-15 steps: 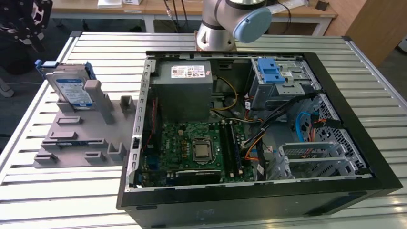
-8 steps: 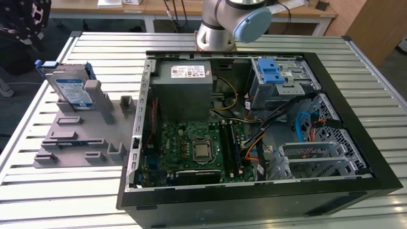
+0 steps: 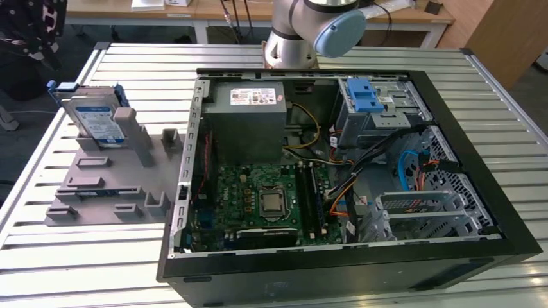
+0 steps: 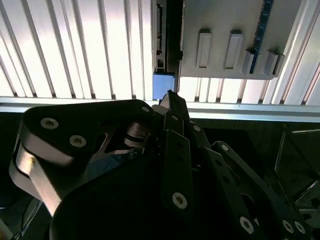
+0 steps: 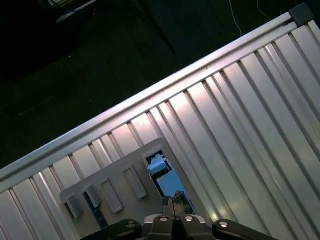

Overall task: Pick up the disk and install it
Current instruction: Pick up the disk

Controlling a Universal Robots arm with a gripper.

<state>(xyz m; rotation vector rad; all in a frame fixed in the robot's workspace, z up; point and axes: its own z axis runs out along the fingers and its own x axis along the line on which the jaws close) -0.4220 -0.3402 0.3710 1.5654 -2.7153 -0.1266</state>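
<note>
Fingers point(image 4: 172, 112) pressed together, pointing down toward upright disk point(image 3: 92, 119).

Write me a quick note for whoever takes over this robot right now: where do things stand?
The gripper looks shut and empty, poised above the disk in the first wrist view.
The disk stands on edge in the grey holder at the exterior view's left, beside the open computer case.
Done: nothing that shows.
Left: the disk is not yet picked up and not yet installed in the case.
</note>
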